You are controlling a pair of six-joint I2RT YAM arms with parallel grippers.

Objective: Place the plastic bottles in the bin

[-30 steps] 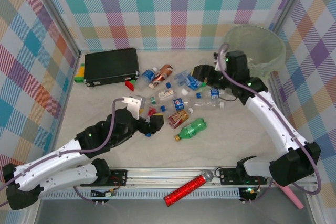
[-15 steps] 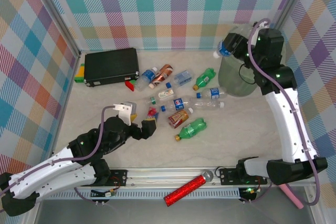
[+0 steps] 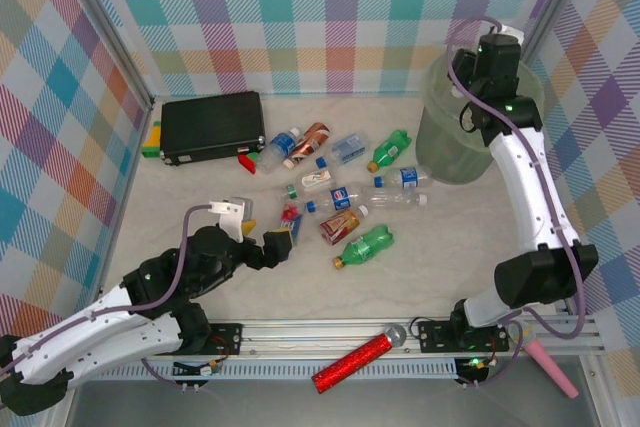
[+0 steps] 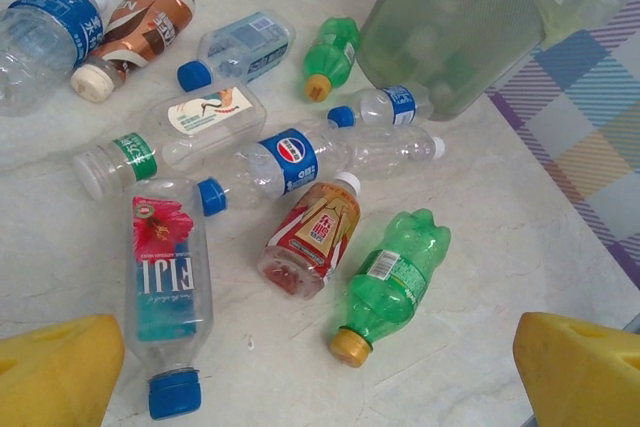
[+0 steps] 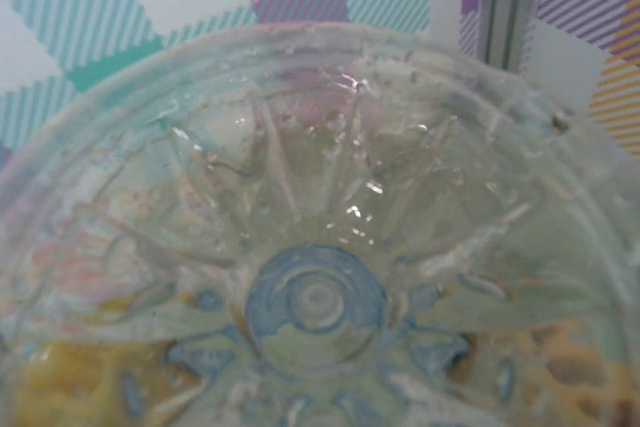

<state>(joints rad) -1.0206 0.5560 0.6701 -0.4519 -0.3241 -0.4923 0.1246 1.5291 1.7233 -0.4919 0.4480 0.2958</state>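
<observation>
**Hanging over the bin, right arm with a clear bottle at its fingers**

Top camera: the pale-green bin [image 3: 440, 152] stands in the far right corner; what lies inside cannot be made out. The right gripper [image 3: 489, 63] hangs above its far rim. The left gripper [image 3: 268, 234] sits well above the table [image 3: 440, 247], jaws spread wide, just short of the bottles [image 3: 345, 197] strewn between a black case [image 3: 212, 127] and the bin. A red glittery tube [image 3: 352, 362] lies at the near edge.

Left wrist: two yellow fingers [image 4: 60, 372] stand far apart with nothing between them. Ahead, every bottle lies on its side outside the bin: two green bottles [image 4: 395, 272], one brown bottle [image 4: 135, 27], one red-labelled bottle [image 4: 310, 237], the rest clear. At least eleven; overlaps blur the exact count. A blue-capped bottle [image 4: 165, 287] lies just beside the left finger. A small blue-labelled bottle [image 4: 385, 107] lies just beside the bin's wall.

Right wrist: the ribbed base of one clear bottle [image 5: 318, 302] sits close to the lens, its blue label showing through. The right fingers [image 5: 570, 352] are a yellow blur behind the plastic, and I cannot tell whether they clamp it.
</observation>
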